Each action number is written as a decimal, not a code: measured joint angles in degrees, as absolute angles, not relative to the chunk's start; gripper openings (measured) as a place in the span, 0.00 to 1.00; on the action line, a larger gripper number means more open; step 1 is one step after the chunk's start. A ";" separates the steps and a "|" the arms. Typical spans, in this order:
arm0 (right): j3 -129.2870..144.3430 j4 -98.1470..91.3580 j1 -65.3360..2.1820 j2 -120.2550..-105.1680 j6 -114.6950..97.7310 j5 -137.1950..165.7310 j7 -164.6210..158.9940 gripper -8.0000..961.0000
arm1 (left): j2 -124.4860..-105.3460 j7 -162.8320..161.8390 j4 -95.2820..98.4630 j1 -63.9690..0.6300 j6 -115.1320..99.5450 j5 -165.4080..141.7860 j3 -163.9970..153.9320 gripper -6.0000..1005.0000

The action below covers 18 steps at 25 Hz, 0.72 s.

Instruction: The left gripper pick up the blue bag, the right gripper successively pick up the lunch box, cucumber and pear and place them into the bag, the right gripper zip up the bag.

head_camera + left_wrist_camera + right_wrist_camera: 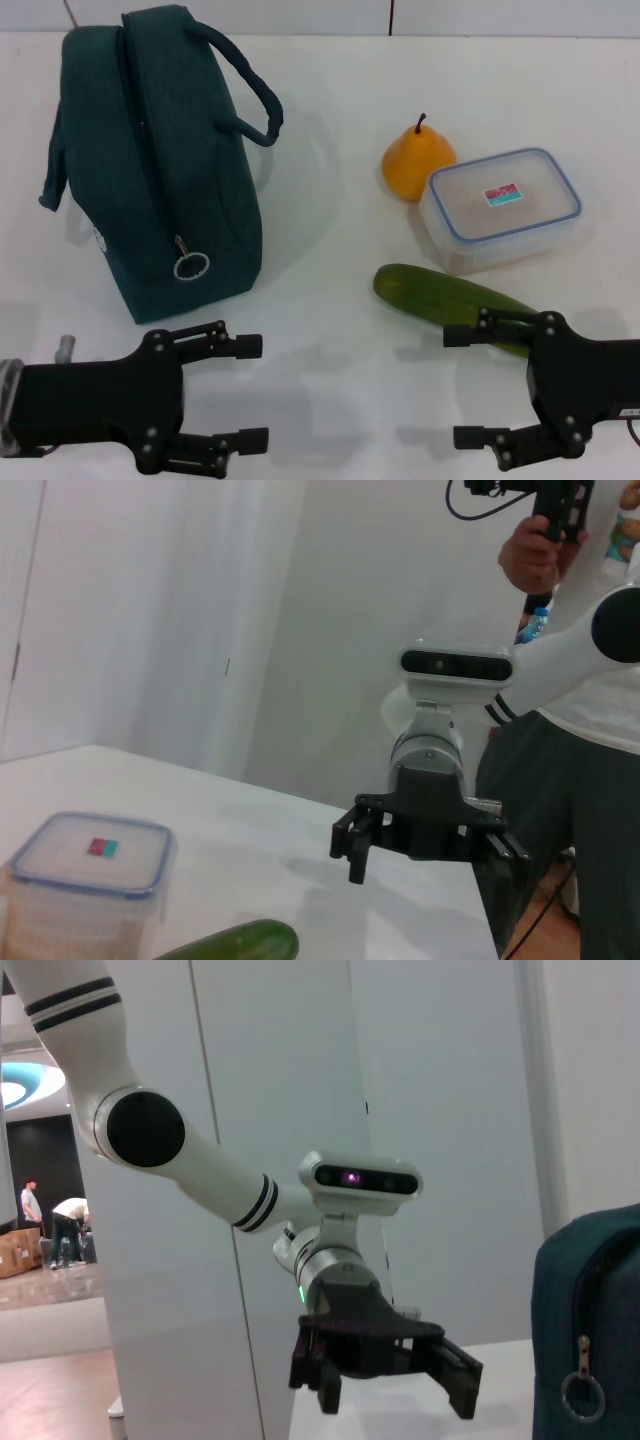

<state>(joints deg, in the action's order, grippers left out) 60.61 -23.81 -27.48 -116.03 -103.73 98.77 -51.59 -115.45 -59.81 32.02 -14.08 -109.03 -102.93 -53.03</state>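
Fabric bag [165, 150] stood at the bench's far left corner, likely soft and floppy; its handle [245, 85] looked best to grip. Both grippers, left [240, 392] and right [470, 385], hovered wide open, empty, at the near edge.

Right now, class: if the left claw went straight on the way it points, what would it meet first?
The left claw, open, points across the table toward the right claw. Nothing lies between them, so it would probably meet that claw first; heights are hard to judge.
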 joint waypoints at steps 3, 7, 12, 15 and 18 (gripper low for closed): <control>60.82 -23.81 -27.52 -116.03 -103.67 98.77 -51.59 0.91 | -115.04 -61.49 32.28 -14.17 -109.07 -102.85 -52.87 0.89; 60.82 -23.81 -27.65 -116.01 -103.26 98.71 -51.72 0.91 | -114.74 -64.13 32.98 -14.41 -109.07 -102.64 -52.84 0.89; 60.82 -23.82 -28.22 -116.01 -102.84 98.70 -51.98 0.91 | -114.58 -64.90 33.20 -14.75 -109.14 -102.74 -52.81 0.89; 60.82 -23.82 -28.30 -116.01 -102.83 98.70 -51.99 0.91 | -114.26 -66.42 33.82 -14.62 -109.45 -102.60 -52.31 0.89; 60.82 -23.82 -28.37 -116.01 -102.83 98.70 -52.00 0.91 | -114.06 -69.21 35.54 -14.28 -110.90 -102.55 -50.89 0.89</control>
<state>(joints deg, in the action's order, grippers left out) 60.82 -23.82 -28.37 -116.01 -102.83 98.70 -52.00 -114.06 -69.21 35.54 -14.28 -110.90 -102.55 -50.89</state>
